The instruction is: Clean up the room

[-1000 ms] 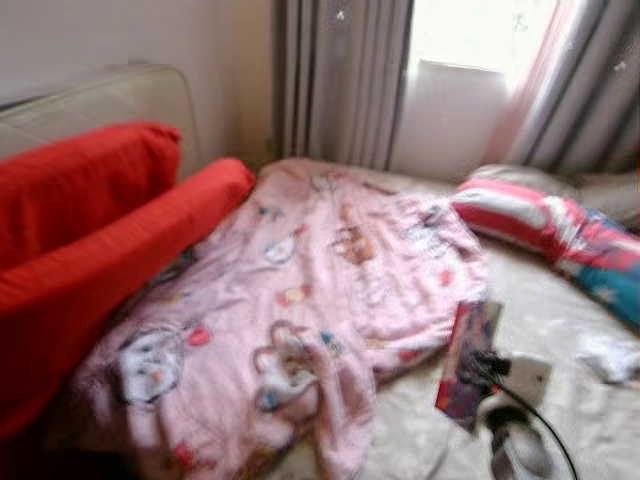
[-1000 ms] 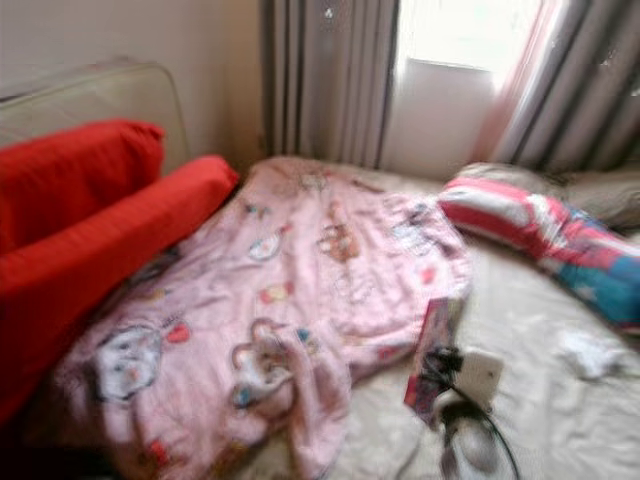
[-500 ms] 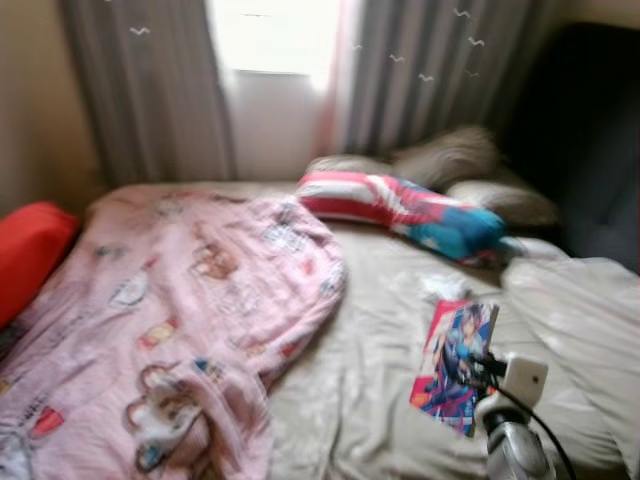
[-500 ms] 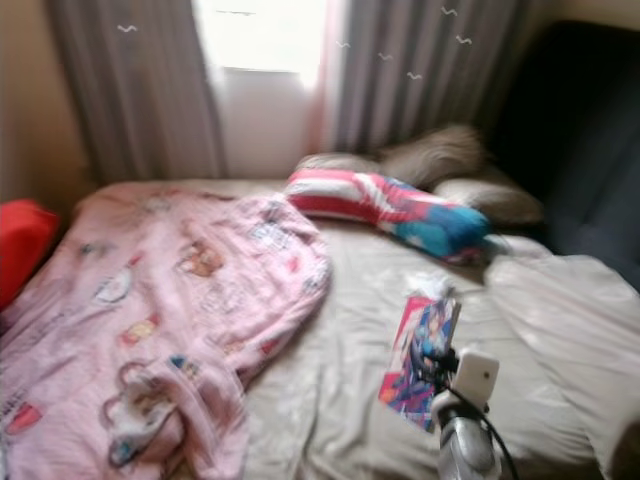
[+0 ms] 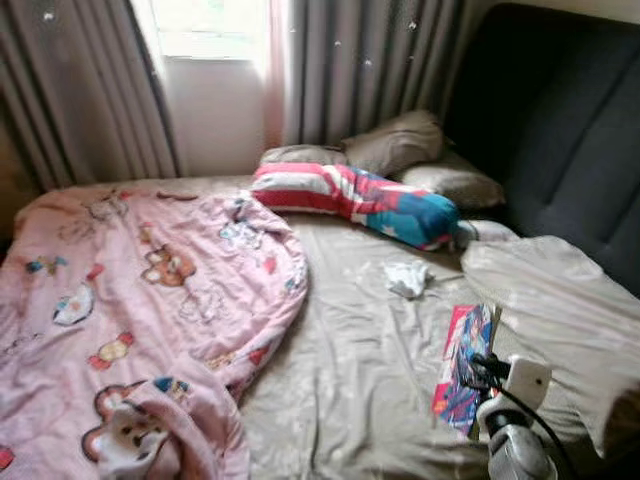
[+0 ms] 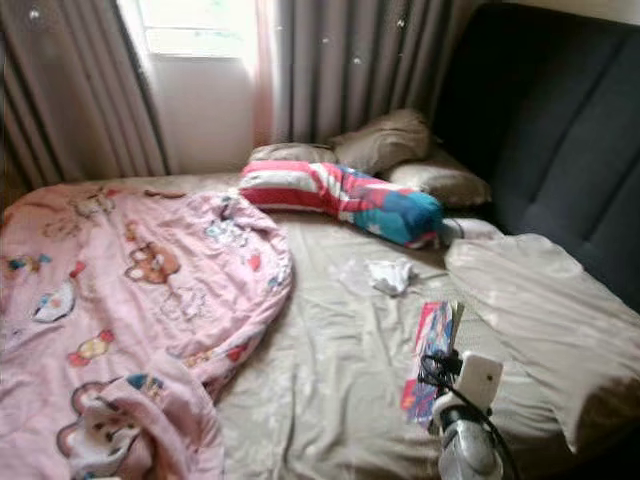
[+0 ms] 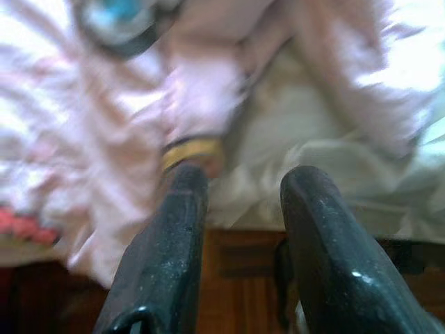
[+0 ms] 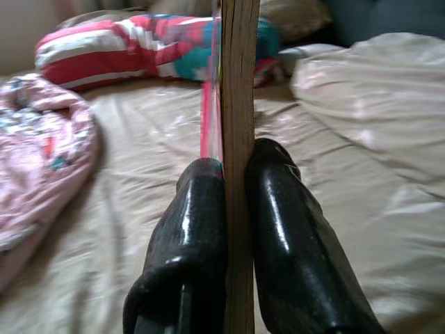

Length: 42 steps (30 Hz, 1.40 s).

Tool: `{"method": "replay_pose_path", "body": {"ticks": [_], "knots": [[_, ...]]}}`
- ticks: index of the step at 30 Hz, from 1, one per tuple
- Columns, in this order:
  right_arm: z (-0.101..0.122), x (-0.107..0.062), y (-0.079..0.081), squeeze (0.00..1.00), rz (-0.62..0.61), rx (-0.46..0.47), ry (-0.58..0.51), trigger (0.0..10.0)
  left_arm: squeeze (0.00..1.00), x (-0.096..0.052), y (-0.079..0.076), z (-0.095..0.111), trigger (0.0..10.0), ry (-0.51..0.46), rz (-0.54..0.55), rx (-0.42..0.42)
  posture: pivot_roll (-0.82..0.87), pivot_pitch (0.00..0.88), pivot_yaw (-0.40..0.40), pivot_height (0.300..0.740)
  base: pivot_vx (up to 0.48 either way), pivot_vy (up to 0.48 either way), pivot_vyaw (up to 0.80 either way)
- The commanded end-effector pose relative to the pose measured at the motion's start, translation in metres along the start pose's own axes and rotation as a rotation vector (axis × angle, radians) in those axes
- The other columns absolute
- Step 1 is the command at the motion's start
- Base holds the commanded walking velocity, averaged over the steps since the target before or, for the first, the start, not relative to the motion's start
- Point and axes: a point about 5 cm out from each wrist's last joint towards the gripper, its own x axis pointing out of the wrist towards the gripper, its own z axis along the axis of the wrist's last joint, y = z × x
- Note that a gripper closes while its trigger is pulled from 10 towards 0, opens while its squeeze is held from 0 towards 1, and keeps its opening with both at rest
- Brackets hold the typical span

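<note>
Book [image 8: 236,104] is standing on edge, clamped between the right gripper [image 8: 236,174] fingers, long axis pointing toward the striped pillow [image 5: 350,200], while the left gripper [image 7: 240,184], fingers apart, is idling over the pink blanket [image 5: 130,300].

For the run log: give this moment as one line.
right claw: shut on thin colourful-covered book | above beige bedsheet | left claw: open, by pink cartoon-print blanket

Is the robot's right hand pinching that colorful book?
Touching. In the right wrist view, both black fingers of the right gripper press flat against the book, one on each side.
</note>
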Motion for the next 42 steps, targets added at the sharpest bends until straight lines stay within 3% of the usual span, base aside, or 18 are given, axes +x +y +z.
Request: {"method": "replay_pose_path", "body": {"ticks": [1, 10, 15, 23, 42], "knots": [[0.01, 0.004, 0.001, 0.0, 0.011, -0.007, -0.044, 10.0, 0.0, 0.0, -0.002, -0.001, 10.0, 0.011, -0.009, 0.022, -0.01, 0.0, -0.038, 0.74, 0.0, 0.0, 0.0], [0.009, 0.005, 0.002, 0.0, 0.014, -0.004, -0.037, 10.0, 0.0, 0.0, 0.0, -0.001, 10.0, 0.01, -0.005, 0.024, -0.01, 0.0, -0.037, 0.74, 0.0, -0.29, 0.0], [0.008, 0.004, 0.002, 0.0, 0.019, -0.008, -0.028, 10.0, 0.0, -0.004, 0.018, -0.009, 10.0, 0.021, 0.012, 0.02, -0.01, 0.0, -0.036, 0.74, 0.0, -0.35, 0.0], [0.007, 0.004, 0.003, 0.0, 0.026, -0.014, -0.023, 10.0, 0.0, -0.006, 0.025, -0.013, 10.0, 0.027, 0.018, 0.019, -0.01, 0.0, -0.037, 0.74, 0.0, -0.38, 0.0], [0.007, 0.004, 0.005, 0.0, 0.039, -0.012, -0.021, 10.0, 0.0, -0.005, 0.002, -0.017, 10.0, 0.035, -0.007, 0.023, -0.01, 0.0, -0.037, 0.74, 0.0, -0.405, 0.0]]}}
